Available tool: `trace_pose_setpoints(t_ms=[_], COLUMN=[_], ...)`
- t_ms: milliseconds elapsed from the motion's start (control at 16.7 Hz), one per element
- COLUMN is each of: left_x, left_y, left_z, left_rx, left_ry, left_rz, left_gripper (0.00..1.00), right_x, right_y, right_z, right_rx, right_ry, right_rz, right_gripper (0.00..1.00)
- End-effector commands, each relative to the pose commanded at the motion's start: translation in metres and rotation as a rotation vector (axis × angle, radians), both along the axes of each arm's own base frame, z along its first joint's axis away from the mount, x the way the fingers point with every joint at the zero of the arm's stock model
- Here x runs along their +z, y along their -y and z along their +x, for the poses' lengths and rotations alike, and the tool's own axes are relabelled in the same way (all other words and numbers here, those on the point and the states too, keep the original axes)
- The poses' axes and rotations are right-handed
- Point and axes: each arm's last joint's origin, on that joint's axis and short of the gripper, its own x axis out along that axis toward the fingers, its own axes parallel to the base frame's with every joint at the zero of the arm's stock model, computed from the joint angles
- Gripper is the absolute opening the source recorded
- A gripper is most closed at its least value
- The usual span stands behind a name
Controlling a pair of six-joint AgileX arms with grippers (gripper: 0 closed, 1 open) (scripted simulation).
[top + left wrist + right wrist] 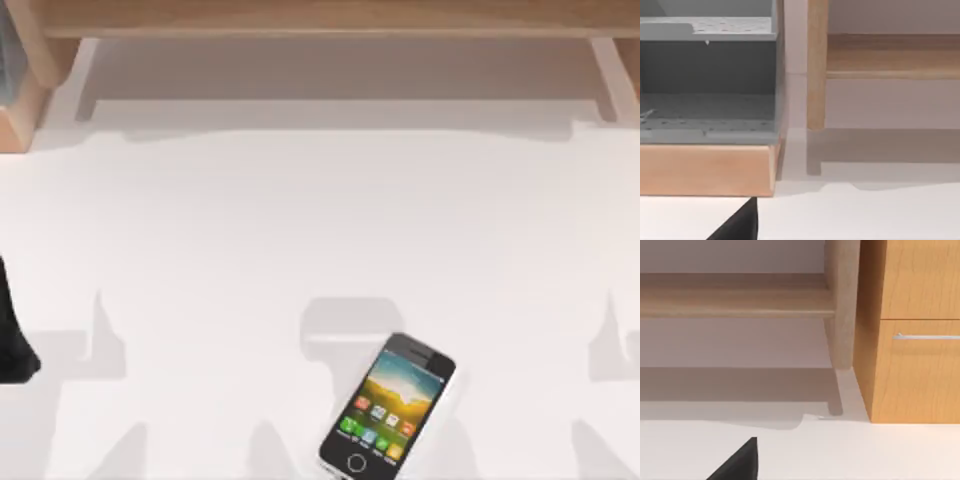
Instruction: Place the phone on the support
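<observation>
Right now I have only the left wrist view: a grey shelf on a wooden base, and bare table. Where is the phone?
Observer: In the top view the phone lies flat on the white table, low in the picture and slightly right of centre.
Operator: Screen up or down?
Observer: Screen up. It lies tilted, with its home button end toward the picture's bottom edge.
Operator: Can you see the support?
Observer: A pale grey shape sits just beyond the phone's top end, but I cannot tell whether it is the support or a shadow.
</observation>
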Motion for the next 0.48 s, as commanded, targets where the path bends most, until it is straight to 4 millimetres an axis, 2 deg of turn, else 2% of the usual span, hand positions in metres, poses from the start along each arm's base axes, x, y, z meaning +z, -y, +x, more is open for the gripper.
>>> trace_pose_setpoints(t_ms=[240, 480], left_x=[0.0, 0.0], left_y=[0.0, 0.0], left_z=[0.0, 0.0], left_rx=[0.0, 0.0], left_ry=[0.0, 0.0], left_rz=[0.0, 0.0], left_gripper=[1.0, 1.0], right_x=[0.0002, 0.0033], right_y=[-0.0005, -0.0046], right_z=[0.001, 0.0086], right_rx=[0.004, 0.019], right_ry=[-0.029, -0.213], right_rz=[0.022, 0.154], right_gripper=[1.0, 1.0])
